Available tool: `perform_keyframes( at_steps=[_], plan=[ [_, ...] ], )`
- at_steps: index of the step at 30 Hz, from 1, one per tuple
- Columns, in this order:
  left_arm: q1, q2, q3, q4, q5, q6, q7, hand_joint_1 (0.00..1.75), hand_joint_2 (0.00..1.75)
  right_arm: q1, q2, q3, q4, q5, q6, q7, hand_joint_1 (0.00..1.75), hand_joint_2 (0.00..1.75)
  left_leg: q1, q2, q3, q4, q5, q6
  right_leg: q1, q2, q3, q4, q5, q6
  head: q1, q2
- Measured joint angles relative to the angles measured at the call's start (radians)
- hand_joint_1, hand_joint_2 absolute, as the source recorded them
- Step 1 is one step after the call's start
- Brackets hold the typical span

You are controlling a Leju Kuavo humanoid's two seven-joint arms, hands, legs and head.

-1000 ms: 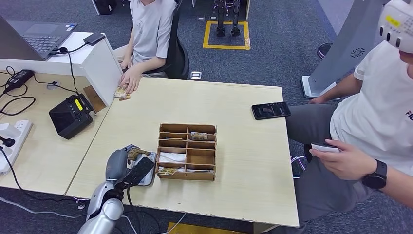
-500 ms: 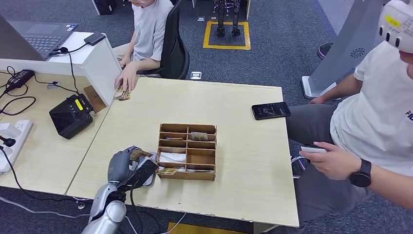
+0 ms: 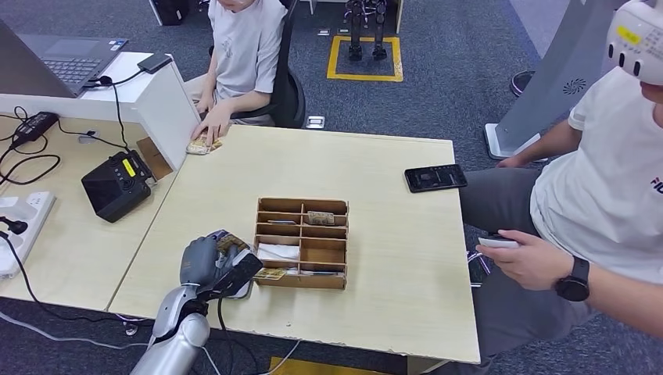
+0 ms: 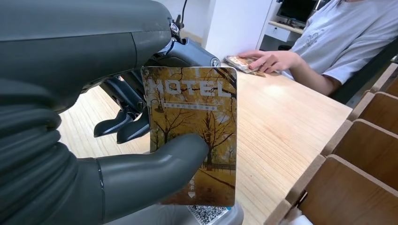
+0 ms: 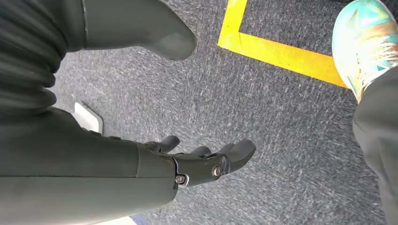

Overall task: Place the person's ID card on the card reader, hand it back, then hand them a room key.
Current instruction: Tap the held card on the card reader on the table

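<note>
My left hand (image 3: 213,266) pinches a yellow room key card (image 4: 195,131) printed "HOTEL" between thumb and fingers, just above the table's near left part, beside the wooden card organizer (image 3: 301,242). A grey card reader (image 3: 234,287) lies under the hand. The seated person at the far edge rests a hand (image 3: 209,125) on a stack of cards (image 3: 202,145). My right hand (image 5: 206,161) hangs over the carpet with its fingers apart and nothing in it.
A black terminal (image 3: 117,184) sits on the left desk among cables and a power strip (image 3: 19,226). A phone (image 3: 435,177) lies at the table's right side. Another person sits at right holding a VR controller. A laptop (image 3: 59,58) stands at far left.
My left hand has lifted a little and shifted right with the key card. The far person's hand moved slightly on the card stack. The right person's hand dropped a bit.
</note>
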Motion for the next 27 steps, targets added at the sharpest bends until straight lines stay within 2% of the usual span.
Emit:
perform_keyframes(
  at_steps=[14, 27],
  plan=[
    [-0.049, -0.009, 0.0, 0.108, 0.013, -0.006, -0.009, 1.75, 1.75, -0.002, 0.0, 0.0, 0.0, 0.006, 0.0, -0.008, 0.0, 1.75, 0.0, 0.0, 0.002, 0.0, 0.0, 0.0, 0.0, 0.0, 0.002, 0.0, 0.0, 0.0, 0.0, 0.0],
    [-0.062, -0.01, 0.0, 0.132, 0.009, -0.005, -0.008, 1.75, 1.75, -0.003, 0.0, 0.0, 0.0, 0.006, 0.0, -0.01, 0.0, 1.75, 0.0, 0.0, 0.002, 0.0, 0.0, 0.0, 0.0, 0.0, 0.002, 0.0, 0.0, 0.0, 0.0, 0.0]
  ],
)
